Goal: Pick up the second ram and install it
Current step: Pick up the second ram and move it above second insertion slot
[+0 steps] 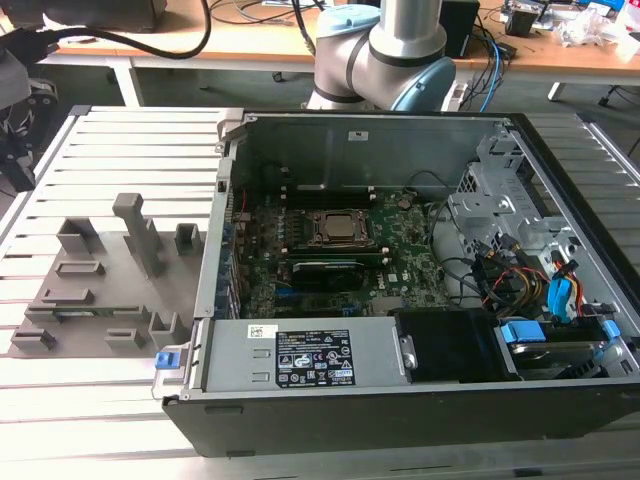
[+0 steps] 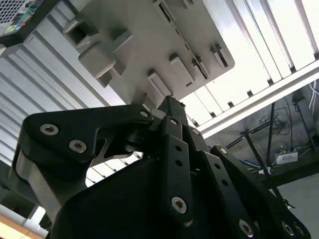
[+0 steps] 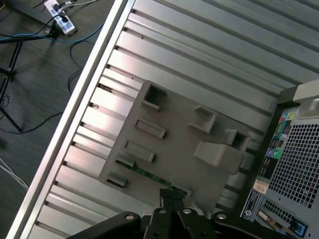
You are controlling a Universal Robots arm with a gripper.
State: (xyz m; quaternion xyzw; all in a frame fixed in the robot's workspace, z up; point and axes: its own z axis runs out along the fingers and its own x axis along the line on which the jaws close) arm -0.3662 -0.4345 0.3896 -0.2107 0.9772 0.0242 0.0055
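The second ram [image 3: 149, 174] is a thin green stick lying in a slot of the grey fixture plate [image 3: 174, 144], near the plate's edge. In the exterior view it shows as a faint green strip [image 1: 92, 313] on that plate [image 1: 100, 290], at the exterior view's left of the open computer case. My gripper [image 3: 171, 195] hangs well above the plate, with its tips in line with one end of the stick and clear of it. The black fingers [image 2: 169, 107] are shut together with nothing between them.
The open case [image 1: 400, 400] holds the green motherboard [image 1: 400, 240] with its square CPU socket [image 1: 340, 228] and dark slots beside it. Grey blocks [image 1: 135, 225] stand up from the fixture plate. The ribbed metal table [image 1: 100, 150] ends at an edge with floor cables beyond [image 3: 30, 74].
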